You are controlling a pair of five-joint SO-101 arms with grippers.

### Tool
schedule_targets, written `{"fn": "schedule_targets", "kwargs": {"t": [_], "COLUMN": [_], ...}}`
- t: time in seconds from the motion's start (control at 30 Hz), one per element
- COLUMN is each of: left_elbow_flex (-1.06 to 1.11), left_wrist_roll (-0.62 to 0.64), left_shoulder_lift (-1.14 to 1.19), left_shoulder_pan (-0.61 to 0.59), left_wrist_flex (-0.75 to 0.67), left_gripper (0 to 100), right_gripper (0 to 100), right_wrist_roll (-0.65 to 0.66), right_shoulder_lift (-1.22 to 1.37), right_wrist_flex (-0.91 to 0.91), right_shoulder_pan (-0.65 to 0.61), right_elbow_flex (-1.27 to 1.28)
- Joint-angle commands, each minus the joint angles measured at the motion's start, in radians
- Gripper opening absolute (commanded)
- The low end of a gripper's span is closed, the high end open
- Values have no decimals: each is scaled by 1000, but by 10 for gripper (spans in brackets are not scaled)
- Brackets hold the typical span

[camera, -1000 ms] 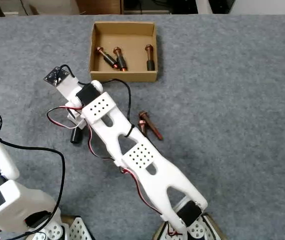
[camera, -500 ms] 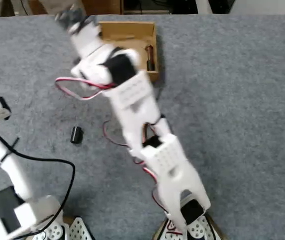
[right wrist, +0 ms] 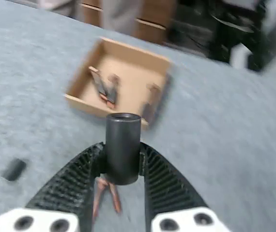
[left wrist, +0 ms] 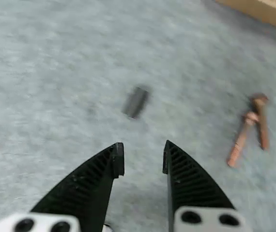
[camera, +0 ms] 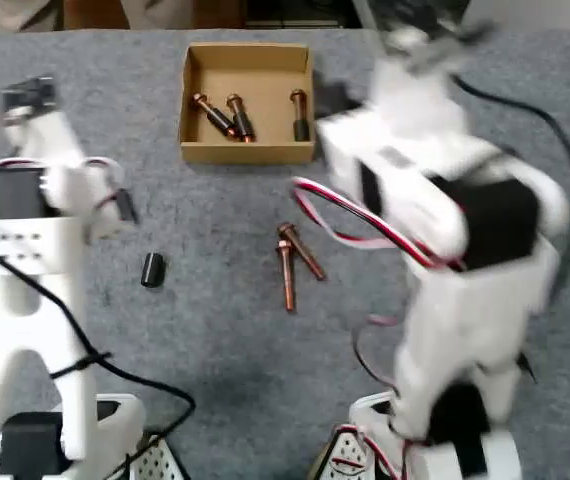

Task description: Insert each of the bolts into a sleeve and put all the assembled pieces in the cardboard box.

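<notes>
My right gripper (right wrist: 122,151) is shut on a black sleeve (right wrist: 123,145), held upright high above the table. Its arm (camera: 435,180) rises on the right of the high view. Two bare copper bolts (camera: 295,258) lie crossed at mid-table, and they are also under the held sleeve in the right wrist view (right wrist: 104,193). A second black sleeve (camera: 152,270) lies to their left. My left gripper (left wrist: 143,153) is open and hangs above the cloth short of that sleeve (left wrist: 136,101). The cardboard box (camera: 190,100) at the back holds three assembled pieces (camera: 235,115).
Grey cloth covers the whole table (camera: 465,300). The left arm's white body (camera: 25,270) and its cables stand along the left side. Open cloth lies between the bolts and the box.
The right arm has swung from the left of the table up and over to the right, carrying a sleeve. The left arm has come in from the left edge toward the remaining sleeve.
</notes>
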Motion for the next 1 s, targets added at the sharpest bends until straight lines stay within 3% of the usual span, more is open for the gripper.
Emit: {"fn": "schedule_targets", "kwargs": {"t": [0.0,0.13,0.23,0.4,0.57,0.97], "left_elbow_flex": [-3,37,58,152,250,176], "left_wrist_roll": [28,34,55,157,204,322], "left_shoulder_lift": [-30,-28,-28,-21,96,464], "left_shoulder_pan": [250,494,568,585,586,651], "left_wrist_flex": [-17,-66,-123,-307,-463,-595], "left_gripper": [147,145,143,147,143,142], "right_gripper": [2,2,2,2,2,2], "right_wrist_roll": [37,41,41,41,41,34], "right_shoulder_lift": [-180,-317,-415,-530,-608,-671], "right_wrist_flex": [3,-49,-89,-103,-169,-216], "right_shoulder_pan": [134,294,407,522,556,556], "right_elbow_flex": [180,372,503,700,881,1033]}}
